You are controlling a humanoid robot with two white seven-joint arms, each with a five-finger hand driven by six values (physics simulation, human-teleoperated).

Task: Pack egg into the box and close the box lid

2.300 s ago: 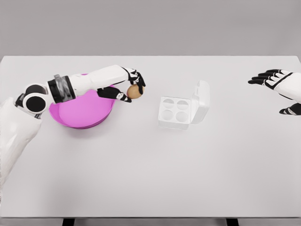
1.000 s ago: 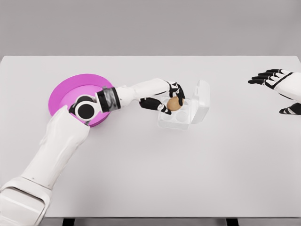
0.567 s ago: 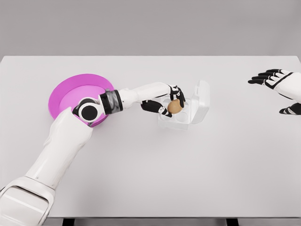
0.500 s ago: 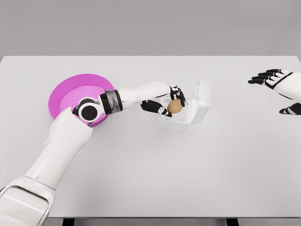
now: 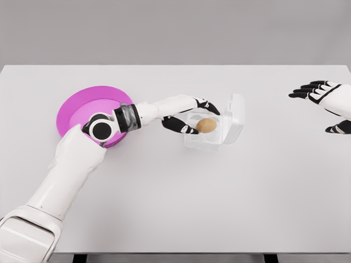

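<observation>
Egg [image 5: 207, 125] small, brown and oval, lying on its side in the white box [image 5: 204, 137], in one of the far cups, on the side next to the lid. Sits a little high in the cup, with its round top poking up. Box small and pale, almost the same colour as the white table [image 5: 175, 192], with round cups inside. Lid [image 5: 235, 118] up and leaning back on the right side of the box, wide open. Left hand [image 5: 189, 116] just beside the egg on its left, fingers spread apart and holding nothing, dark fingertips [image 5: 213, 110] reaching over the far edge of the box, thumb low by the box's left side. Hard to tell if any finger touches the egg; looks like a tiny gap. Long white left arm reaching in from the lower left corner, elbow lying over the right edge of the pink bowl [image 5: 90, 109]. Bowl round and bright pink, well to the left of the box, part of it hidden under the arm. Right hand [image 5: 317, 91] far off at the right edge of the table, fingers spread flat and holding nothing, well apart from the box
</observation>
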